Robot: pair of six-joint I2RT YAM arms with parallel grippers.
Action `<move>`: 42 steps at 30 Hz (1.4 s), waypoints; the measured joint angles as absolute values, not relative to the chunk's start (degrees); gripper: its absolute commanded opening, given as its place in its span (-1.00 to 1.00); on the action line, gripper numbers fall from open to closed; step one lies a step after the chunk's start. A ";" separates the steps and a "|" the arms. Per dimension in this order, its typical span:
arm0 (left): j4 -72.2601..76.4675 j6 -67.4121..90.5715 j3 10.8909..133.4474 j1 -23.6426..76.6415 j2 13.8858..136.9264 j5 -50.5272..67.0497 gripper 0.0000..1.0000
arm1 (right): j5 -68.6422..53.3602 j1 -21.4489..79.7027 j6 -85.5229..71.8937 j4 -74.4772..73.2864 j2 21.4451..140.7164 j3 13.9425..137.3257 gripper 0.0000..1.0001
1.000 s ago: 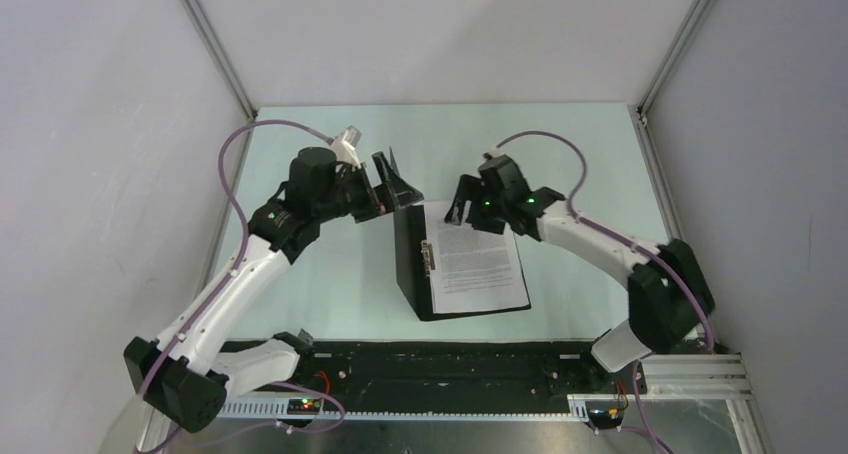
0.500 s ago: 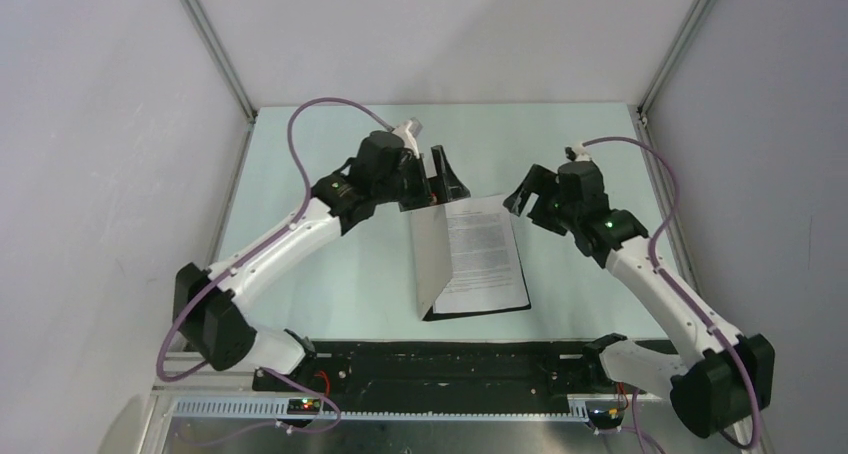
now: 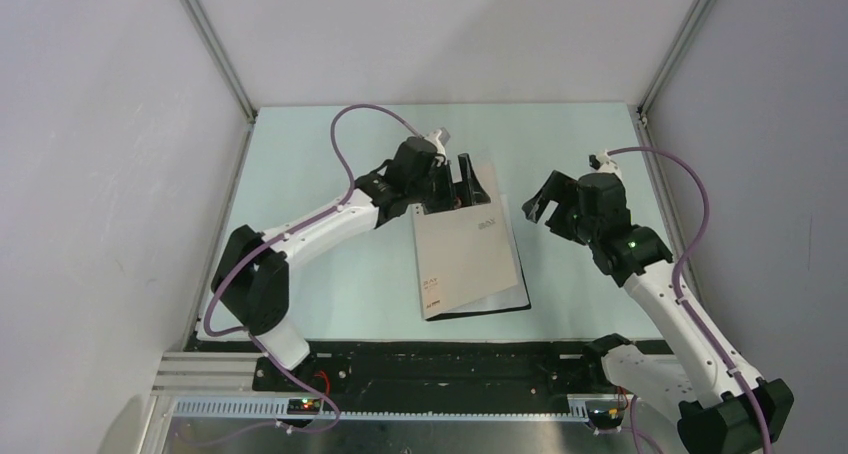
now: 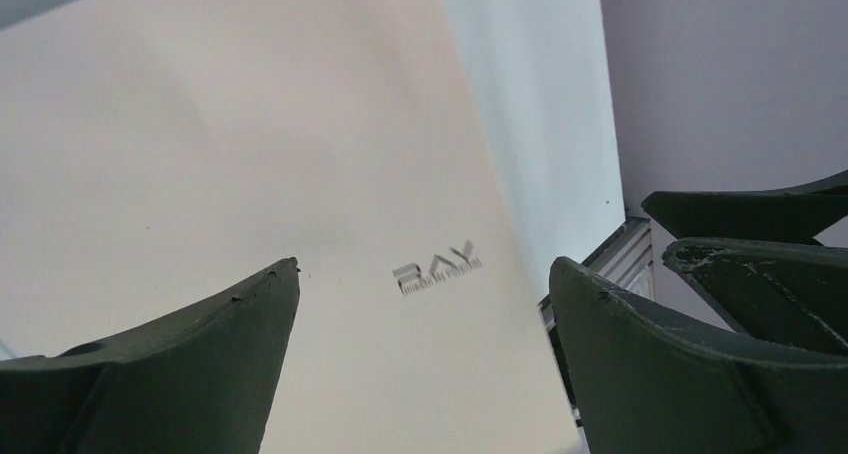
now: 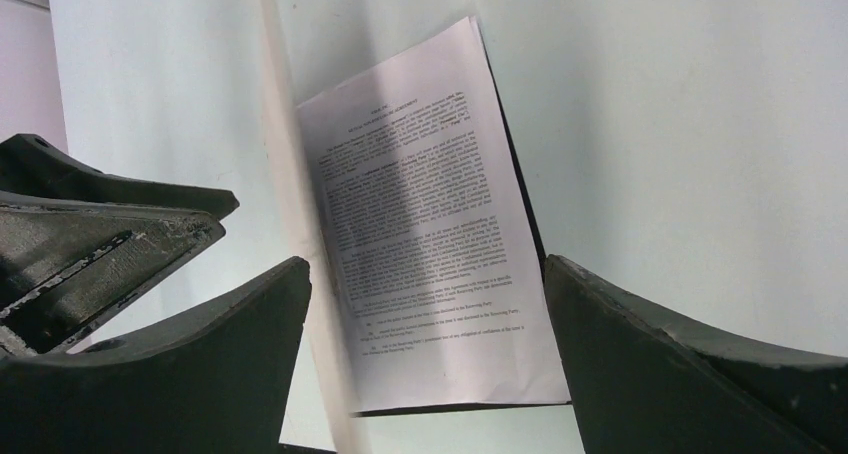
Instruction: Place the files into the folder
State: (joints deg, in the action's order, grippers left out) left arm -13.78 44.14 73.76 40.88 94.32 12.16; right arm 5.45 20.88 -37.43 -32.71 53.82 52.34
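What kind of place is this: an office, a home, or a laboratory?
Most likely a laboratory robot test cell. Plain pale walls on aluminium posts enclose a light-green table. The left arm and right arm are bolted to a black rail at its near edge, and a folder lies on it.

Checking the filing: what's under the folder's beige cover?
The right wrist view shows a printed sheet lying under the tilted folder cover; from above the cover hides most of it. Whether blank sheets lie beneath cannot be seen.

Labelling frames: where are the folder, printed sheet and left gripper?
folder (image 3: 468,259), top view, centre of beige cover
printed sheet (image 5: 430,244), right wrist view, mid-text
left gripper (image 4: 425,274), left wrist view, between fingertips
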 measured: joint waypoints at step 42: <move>-29.78 32.53 55.02 35.48 54.46 -13.39 0.99 | 8.19 32.03 -37.50 -28.01 62.67 52.31 0.87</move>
State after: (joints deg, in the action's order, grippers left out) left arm -29.78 32.53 55.02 35.48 54.46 -13.39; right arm 8.19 32.03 -37.50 -28.01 62.67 52.31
